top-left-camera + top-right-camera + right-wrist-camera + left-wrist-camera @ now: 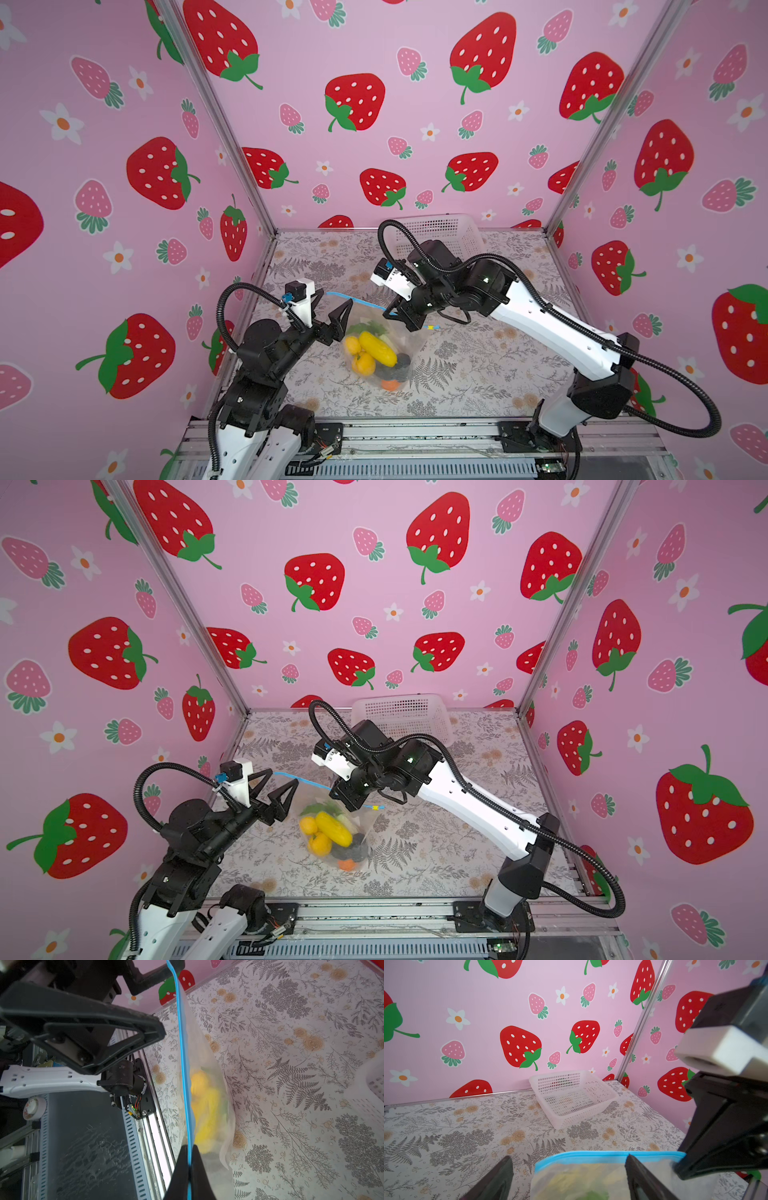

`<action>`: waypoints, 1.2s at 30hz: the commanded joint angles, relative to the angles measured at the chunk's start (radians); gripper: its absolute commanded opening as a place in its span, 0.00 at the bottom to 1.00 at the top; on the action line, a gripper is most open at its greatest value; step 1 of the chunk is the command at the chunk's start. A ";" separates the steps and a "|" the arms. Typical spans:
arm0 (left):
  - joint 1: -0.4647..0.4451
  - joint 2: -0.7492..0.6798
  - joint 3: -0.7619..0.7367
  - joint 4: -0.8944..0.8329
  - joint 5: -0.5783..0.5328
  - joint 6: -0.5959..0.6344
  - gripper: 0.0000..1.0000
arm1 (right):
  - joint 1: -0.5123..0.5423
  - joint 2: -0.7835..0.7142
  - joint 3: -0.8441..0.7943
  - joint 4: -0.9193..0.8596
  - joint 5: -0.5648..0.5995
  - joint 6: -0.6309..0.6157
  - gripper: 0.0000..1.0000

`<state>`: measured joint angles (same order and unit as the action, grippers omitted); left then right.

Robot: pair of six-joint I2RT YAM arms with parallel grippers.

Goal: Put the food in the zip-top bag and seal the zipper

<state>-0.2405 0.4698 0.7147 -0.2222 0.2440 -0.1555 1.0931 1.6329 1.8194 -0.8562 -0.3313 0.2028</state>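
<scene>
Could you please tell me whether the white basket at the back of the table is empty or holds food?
Empty: in the left wrist view the white basket shows only its bare perforated floor.

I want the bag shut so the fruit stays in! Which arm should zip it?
The right. The right end effector is clamped on the blue zipper, while the left end effector stands open, gripping nothing.

Pink walls (374, 124) printed with red and pale strawberries and white flowers close three sides, joined by silvery posts (219, 124). The table (478, 365) wears a grey fern-and-flower cover; a metal rail (415, 432) edges its front. Light is even.
</scene>
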 commanded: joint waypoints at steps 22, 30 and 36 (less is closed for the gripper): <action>0.133 0.129 0.088 0.025 -0.340 -0.115 0.99 | 0.007 -0.003 -0.172 0.668 -0.076 0.628 0.00; 0.161 0.117 0.034 0.008 -0.396 -0.134 0.99 | 0.031 -0.007 -0.233 0.816 -0.064 0.794 0.02; 0.176 0.142 0.030 0.013 -0.364 -0.147 0.99 | 0.031 -0.093 -0.410 0.991 -0.003 0.883 0.01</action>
<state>-0.0731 0.6060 0.7574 -0.2070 -0.1226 -0.2855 1.1187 1.6093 1.4460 -0.0193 -0.3729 1.0031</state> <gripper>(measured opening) 0.990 0.050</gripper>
